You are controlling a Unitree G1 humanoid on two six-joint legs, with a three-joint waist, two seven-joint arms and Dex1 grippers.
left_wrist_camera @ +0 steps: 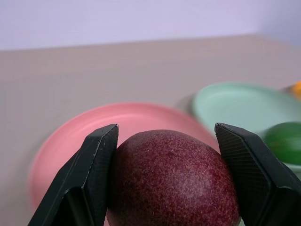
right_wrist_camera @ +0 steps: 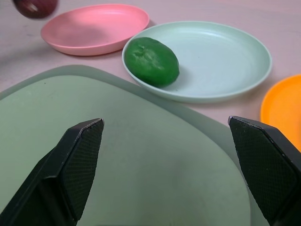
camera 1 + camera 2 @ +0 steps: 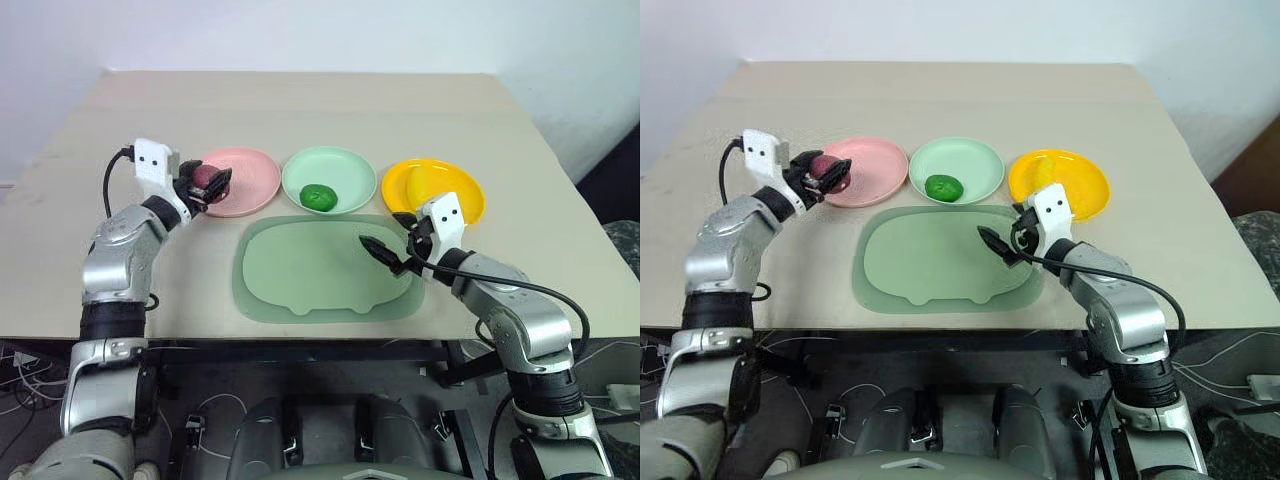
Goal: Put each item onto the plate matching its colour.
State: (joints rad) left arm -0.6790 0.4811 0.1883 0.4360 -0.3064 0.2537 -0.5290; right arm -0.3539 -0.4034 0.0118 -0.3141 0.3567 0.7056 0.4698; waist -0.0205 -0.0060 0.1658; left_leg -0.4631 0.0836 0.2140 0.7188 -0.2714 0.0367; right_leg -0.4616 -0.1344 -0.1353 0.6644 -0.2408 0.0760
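While left jaws clamp the maroon fruit point(image 1: 174, 181), right jaws gape over tray mat point(image 2: 117, 155).

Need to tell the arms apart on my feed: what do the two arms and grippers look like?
Both arms are silver metal with black joints. Each wrist carries a white block with two dark dots and a black cable. Left gripper and right gripper have two black, textured fingers.

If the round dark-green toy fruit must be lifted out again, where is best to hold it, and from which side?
Probably across the middle of the round dark-green toy fruit, coming from above. It lies low on the near-left part of the shallow mint-green plastic plate, close to the rim, so a level approach might strike the rim. The open right tool hovers nearby over the pale-green tray mat.
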